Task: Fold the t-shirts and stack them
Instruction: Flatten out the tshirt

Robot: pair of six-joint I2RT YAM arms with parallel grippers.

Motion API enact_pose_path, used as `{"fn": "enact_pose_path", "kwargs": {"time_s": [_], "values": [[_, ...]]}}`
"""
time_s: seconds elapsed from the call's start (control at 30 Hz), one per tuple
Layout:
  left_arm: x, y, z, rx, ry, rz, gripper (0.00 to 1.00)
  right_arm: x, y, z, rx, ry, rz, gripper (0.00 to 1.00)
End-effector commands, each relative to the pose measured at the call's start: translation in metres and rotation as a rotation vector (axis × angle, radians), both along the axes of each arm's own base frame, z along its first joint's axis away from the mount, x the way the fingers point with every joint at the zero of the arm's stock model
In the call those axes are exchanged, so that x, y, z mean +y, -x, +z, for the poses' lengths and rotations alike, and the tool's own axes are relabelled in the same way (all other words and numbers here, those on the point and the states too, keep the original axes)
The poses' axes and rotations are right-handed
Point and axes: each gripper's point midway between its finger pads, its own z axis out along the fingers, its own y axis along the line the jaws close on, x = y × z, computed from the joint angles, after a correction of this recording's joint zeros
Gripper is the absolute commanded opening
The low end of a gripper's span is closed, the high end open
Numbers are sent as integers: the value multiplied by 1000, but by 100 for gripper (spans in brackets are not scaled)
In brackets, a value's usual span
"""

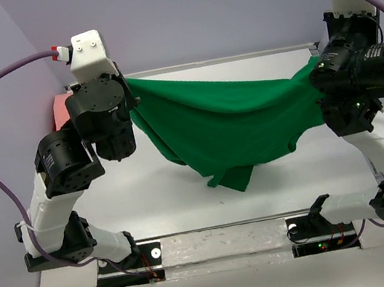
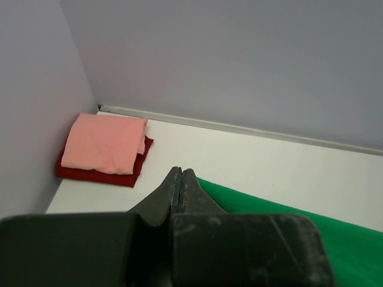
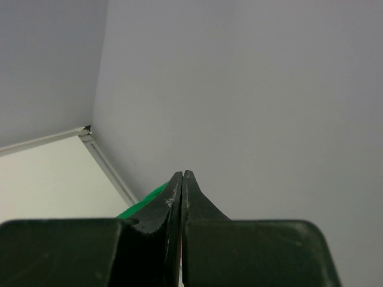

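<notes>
Cloth first, from the top view: the green t-shirt (image 1: 232, 118) hangs stretched between your left arm (image 1: 97, 108) and right arm (image 1: 357, 72). Its long axis runs straight away from the folded pile (image 1: 62, 110), and the left arm is the nearer to that pile. The sagging middle dips toward the table (image 1: 188, 210); you cannot tell whether it touches.

Left wrist view: the left claw (image 2: 181, 185) is pressed together, pinching the shirt's end nearest the pile, where the salmon-pink t-shirt (image 2: 105, 142) lies atop the dark red t-shirt (image 2: 99, 174).

Right wrist view: the right claw (image 3: 182, 188) is pressed together on the end farthest from the pile. The green cloth looks soft, plain and draped.
</notes>
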Motion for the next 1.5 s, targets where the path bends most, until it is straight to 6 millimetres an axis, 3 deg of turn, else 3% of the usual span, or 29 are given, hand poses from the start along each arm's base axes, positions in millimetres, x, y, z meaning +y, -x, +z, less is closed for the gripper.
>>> {"fn": "enact_pose_path", "kwargs": {"time_s": [0.0, 0.17, 0.27, 0.37, 0.4, 0.43, 0.47, 0.5, 0.57, 0.7, 0.8, 0.87, 1.0, 1.1, 1.37, 1.47], "values": [[11, -16, -21, 41, 37, 41, 0, 13, -16, 11, -62, -11, 24, 0], [22, -45, -46, 97, 32, 69, 0, 46, -52, -3, -21, 53, 47, 0], [25, -57, -57, 128, 8, 82, 0, 52, -67, -5, -16, 97, 54, 0], [20, -58, -54, 119, 27, 57, 0, 53, -66, 0, -89, 10, 115, 0], [19, -58, -54, 116, 35, 51, 0, 50, -60, 5, -115, -36, 165, 0], [18, -58, -51, 106, 49, 42, 0, 54, -48, 44, -242, -127, 364, 0], [16, -59, -52, 108, 45, 40, 0, 66, -50, 39, -303, -317, 488, 0], [16, -59, -50, 104, 50, 36, 0, 72, -48, 28, -240, -307, 543, 0], [12, -61, -51, 112, 49, 30, 0, 82, -44, 32, -254, -344, 629, 0], [9, -62, -49, 117, 53, 20, 0, 103, -64, 5, -158, -332, 689, 0], [13, -60, -48, 119, 50, 33, 0, 96, -71, -5, -130, -347, 713, 0], [14, -59, -54, 138, 32, 41, 0, 91, -83, -30, -65, -338, 694, 0], [16, -59, -59, 145, 20, 50, 0, 79, -96, -56, -13, -360, 659, 0], [17, -60, -59, 143, 13, 56, 0, 74, -107, -66, 14, -346, 621, 0], [14, -67, -84, 186, -1, 52, 0, 67, -128, -74, 42, -332, 563, 0], [17, -68, -70, 163, -4, 57, 0, 62, -127, -77, 50, -314, 537, 0]]}}
